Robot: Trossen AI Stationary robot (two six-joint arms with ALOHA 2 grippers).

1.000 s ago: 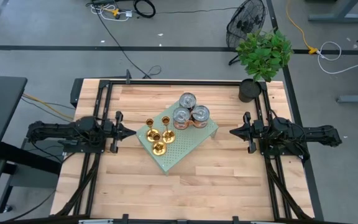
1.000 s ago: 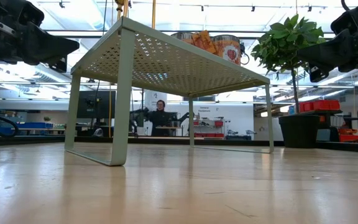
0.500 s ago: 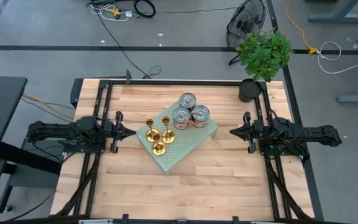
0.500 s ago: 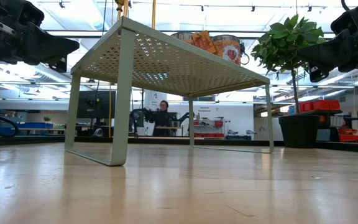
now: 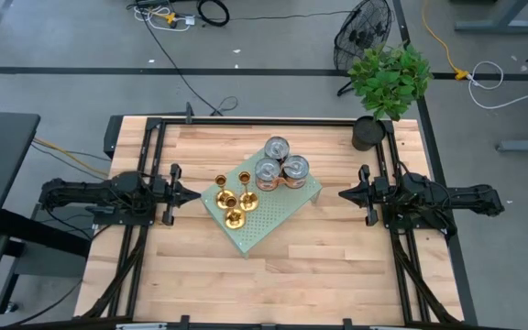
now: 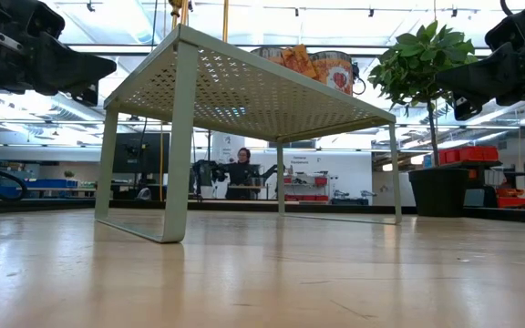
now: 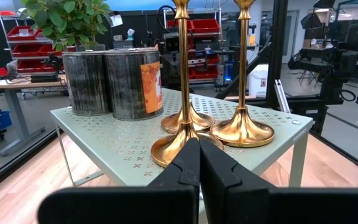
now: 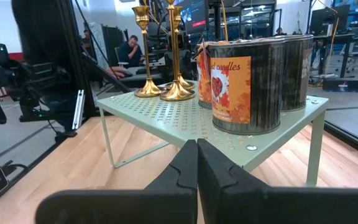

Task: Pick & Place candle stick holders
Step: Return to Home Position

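Three gold candle stick holders (image 5: 233,202) stand on their round bases at the left end of a pale green perforated shelf (image 5: 278,215) in the middle of the table. In the left wrist view two bases (image 7: 242,132) sit side by side with a third (image 7: 166,152) nearer. My left gripper (image 5: 193,194) is shut and level at the table's left, pointing at the shelf, a short way off. My right gripper (image 5: 344,194) is shut and level at the table's right, facing the shelf's can end. Neither touches anything.
Three silver labelled cans (image 5: 279,168) stand on the shelf's far right part. A potted plant (image 5: 383,87) sits at the table's far right corner. Black frame rails (image 5: 145,165) run along both sides. A person (image 6: 241,173) stands in the room beyond the table.
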